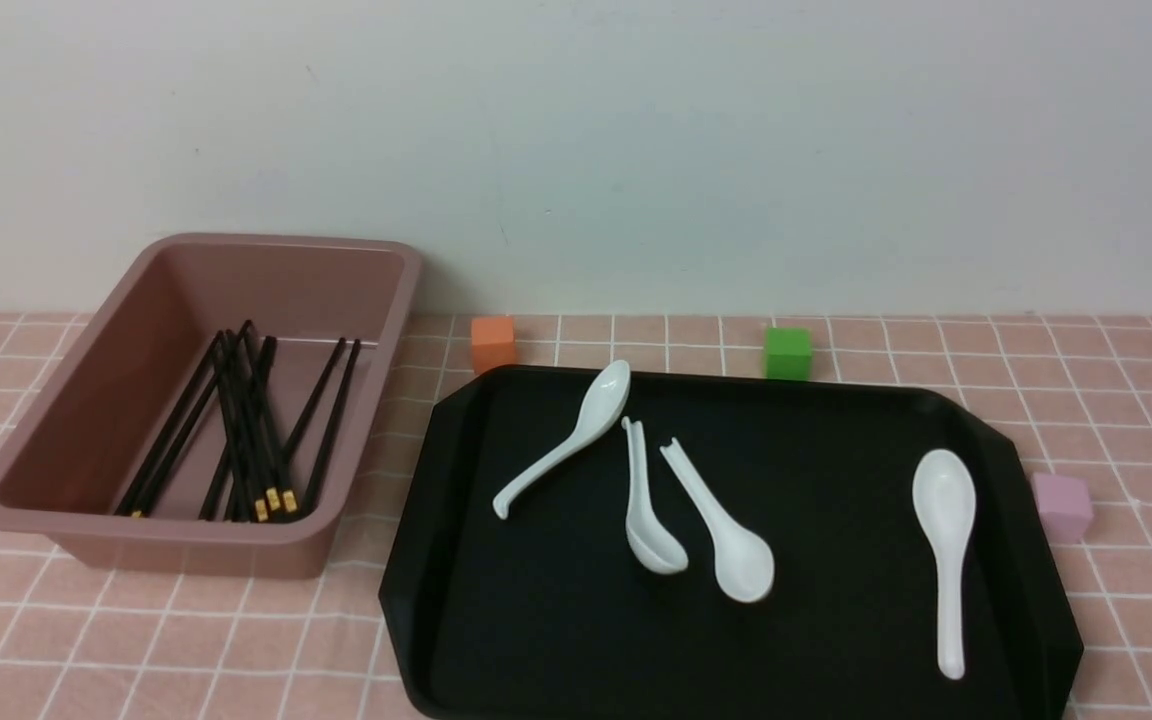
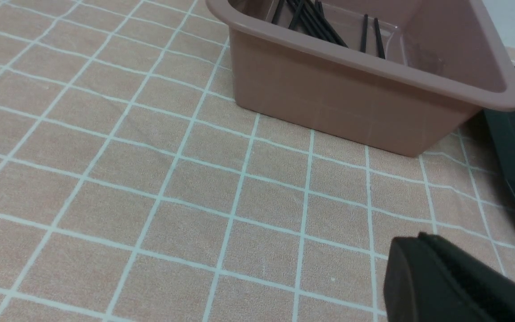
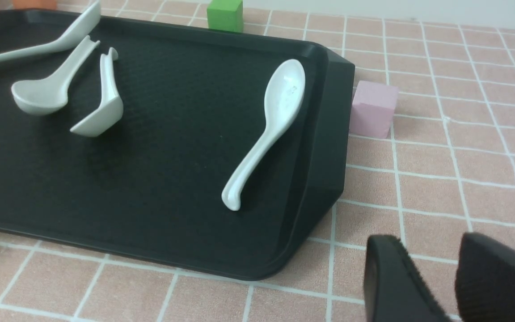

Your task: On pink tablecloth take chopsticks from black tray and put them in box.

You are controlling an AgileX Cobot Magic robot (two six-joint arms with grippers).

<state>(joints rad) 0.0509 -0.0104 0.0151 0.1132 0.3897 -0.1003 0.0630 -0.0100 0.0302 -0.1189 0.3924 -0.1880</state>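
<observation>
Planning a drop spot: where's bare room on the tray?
On the black tray: open between the spoon pair and the lone right spoon, and along its near edge. Crowded: the box, full of chopsticks.

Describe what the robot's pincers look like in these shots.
Only fingertips show, in the wrist views. The right pincer has two matte black fingers with rounded tips and finely ribbed inner faces. The left pincer shows as one black, rounded, ribbed block. No cables, markings or arm links are visible.
</observation>
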